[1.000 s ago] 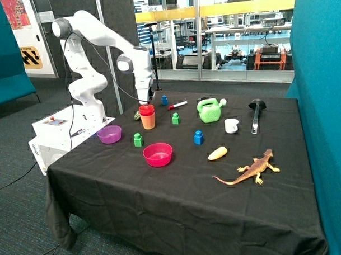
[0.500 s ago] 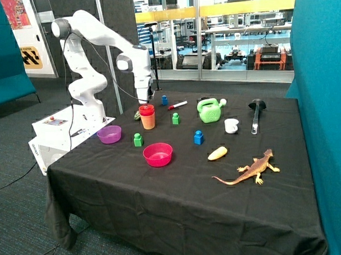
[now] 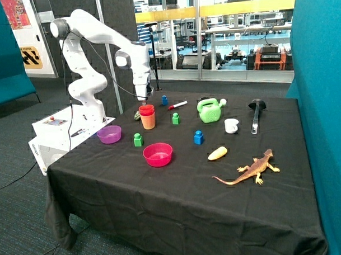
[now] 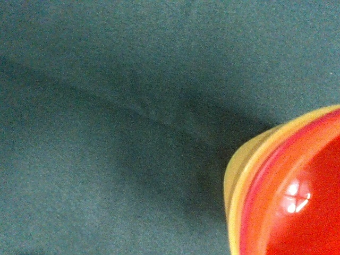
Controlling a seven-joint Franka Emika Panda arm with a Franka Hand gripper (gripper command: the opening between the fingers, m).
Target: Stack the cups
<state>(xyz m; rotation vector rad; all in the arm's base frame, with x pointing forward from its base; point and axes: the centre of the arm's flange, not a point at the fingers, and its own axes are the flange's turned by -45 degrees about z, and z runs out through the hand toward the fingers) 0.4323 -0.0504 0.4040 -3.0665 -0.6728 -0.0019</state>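
Note:
The cups stand nested in one stack (image 3: 147,117) on the black cloth, near the table's back edge on the robot's side. In the outside view the stack has a red top rim and an orange-looking body. The wrist view looks down into the stack: the yellow cup (image 4: 234,183) is outermost, the magenta-pink cup's rim (image 4: 254,215) shows inside it, and the red-orange cup (image 4: 305,218) is innermost. My gripper (image 3: 142,98) hangs just above the stack, apart from it, and holds nothing that shows.
A purple bowl (image 3: 109,134) and a pink bowl (image 3: 158,154) lie in front of the stack. Green blocks (image 3: 138,140) and blue blocks (image 3: 198,137), a marker (image 3: 177,105), a green watering can (image 3: 210,110), a white mug (image 3: 231,125) and a toy lizard (image 3: 250,169) are spread around.
My gripper has risen a little from the top of the stack and shifted slightly towards the robot base. The stack has stayed in place.

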